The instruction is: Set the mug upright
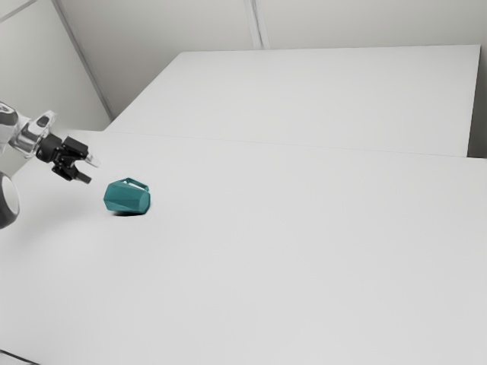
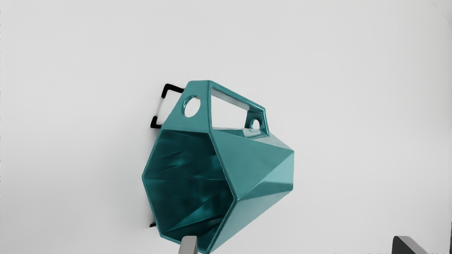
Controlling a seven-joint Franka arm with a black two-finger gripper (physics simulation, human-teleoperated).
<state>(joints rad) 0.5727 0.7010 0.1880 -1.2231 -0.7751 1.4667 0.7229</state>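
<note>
The black gripper [image 1: 90, 171] is at the exterior view's left, a little above the table and short of the mug, its two fingers spread apart. A teal faceted mug [image 1: 127, 197] lies on its side on the table. In the wrist view the mug [image 2: 261, 165] shows its dark open mouth and its handle, which has a round hole. Both fingertips of the gripper [image 2: 295, 245] stand wide apart at the bottom edge, one overlapping the mug's rim in the picture. Nothing is held between them.
The white table [image 1: 304, 251] spreads around the mug. Behind it is another white surface [image 1: 319, 99] near the wall. A rounded grey and white part [image 1: 7, 200] stands at the exterior view's left edge, and a thin dark line crosses the lower left corner.
</note>
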